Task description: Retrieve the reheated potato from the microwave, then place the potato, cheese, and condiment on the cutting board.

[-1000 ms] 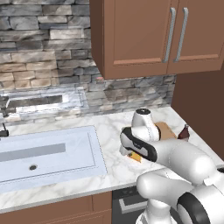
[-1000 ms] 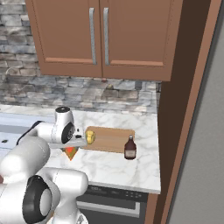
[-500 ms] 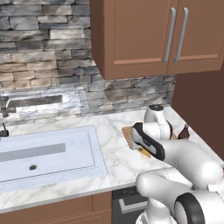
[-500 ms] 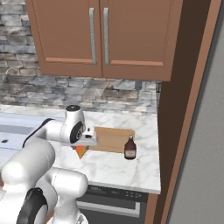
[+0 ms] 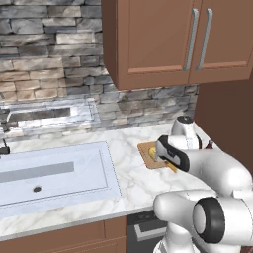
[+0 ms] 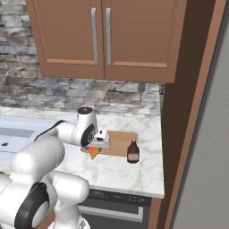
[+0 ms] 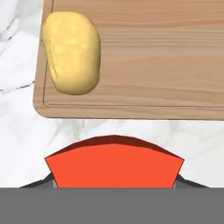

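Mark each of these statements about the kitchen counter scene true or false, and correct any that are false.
1. The potato lies on the cutting board. True.
2. The condiment stands on the board. False: it stands on the marble counter, just off the board's edge.
3. The gripper holds the cheese. True.
4. The cheese already rests on the board. False: it is held over the counter beside the board.
5. The cabinet doors above are open. False: they are closed.

The gripper (image 6: 96,147) carried the cheese (image 7: 114,162) rightward along the counter to the cutting board's (image 7: 144,57) near edge.
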Robot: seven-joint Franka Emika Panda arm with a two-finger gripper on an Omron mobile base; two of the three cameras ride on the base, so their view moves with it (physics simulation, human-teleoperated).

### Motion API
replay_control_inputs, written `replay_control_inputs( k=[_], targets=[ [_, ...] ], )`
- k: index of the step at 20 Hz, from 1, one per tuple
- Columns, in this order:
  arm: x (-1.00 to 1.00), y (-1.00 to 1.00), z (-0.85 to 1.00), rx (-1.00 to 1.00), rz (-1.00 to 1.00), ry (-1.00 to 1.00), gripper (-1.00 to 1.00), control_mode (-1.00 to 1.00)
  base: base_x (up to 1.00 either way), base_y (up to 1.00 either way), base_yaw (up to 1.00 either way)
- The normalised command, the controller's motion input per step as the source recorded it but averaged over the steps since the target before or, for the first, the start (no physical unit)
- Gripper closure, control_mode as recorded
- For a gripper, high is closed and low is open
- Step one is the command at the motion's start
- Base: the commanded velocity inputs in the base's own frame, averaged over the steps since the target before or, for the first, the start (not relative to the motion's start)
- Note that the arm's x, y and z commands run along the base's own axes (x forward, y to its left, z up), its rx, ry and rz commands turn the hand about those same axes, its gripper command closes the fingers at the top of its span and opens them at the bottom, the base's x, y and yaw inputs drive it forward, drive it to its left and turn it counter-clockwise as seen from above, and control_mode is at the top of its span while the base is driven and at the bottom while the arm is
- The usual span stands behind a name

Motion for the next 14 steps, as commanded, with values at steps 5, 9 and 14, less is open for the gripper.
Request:
replay_control_inputs(
  k=[5,9,14],
  targets=[
    [0.42,-0.28,0.09,0.0,-0.09,-0.01,1.0,-1.0,0.0,0.0,0.0],
    [0.44,-0.22,0.05,0.0,-0.07,0.0,1.0,-1.0,0.0,0.0,0.0],
    [0.41,-0.12,0.0,0.0,-0.05,0.0,1.0,-1.0,0.0,0.0,0.0]
  ],
)
